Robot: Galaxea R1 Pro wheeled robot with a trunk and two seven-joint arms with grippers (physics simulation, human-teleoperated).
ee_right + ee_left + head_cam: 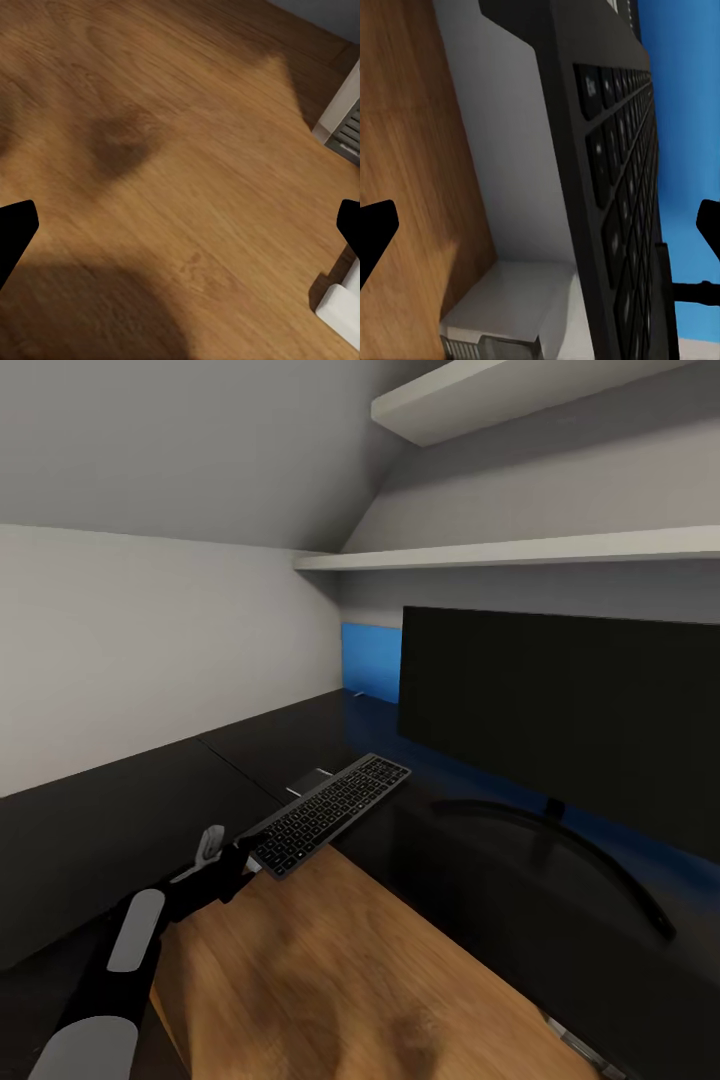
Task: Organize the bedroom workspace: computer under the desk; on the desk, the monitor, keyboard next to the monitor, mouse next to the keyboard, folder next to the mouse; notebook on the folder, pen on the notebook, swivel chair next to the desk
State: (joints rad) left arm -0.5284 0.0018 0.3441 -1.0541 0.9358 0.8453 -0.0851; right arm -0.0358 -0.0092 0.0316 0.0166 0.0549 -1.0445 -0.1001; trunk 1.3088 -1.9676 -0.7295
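Currently the left gripper (pixel 243 863) is open around the near end of the keyboard (pixel 330 813), which juts out past the edge of the black table (pixel 120 810) over the wooden floor (pixel 330 970), just beside the monitor (pixel 560 710). The right gripper (pixel 180 225) hangs wide open and empty above the floor. A blue panel (pixel 370 660) shows behind the monitor. To finish well, the keyboard probably should slide fully onto the table, kept level, beside the monitor's stand (pixel 560 840).
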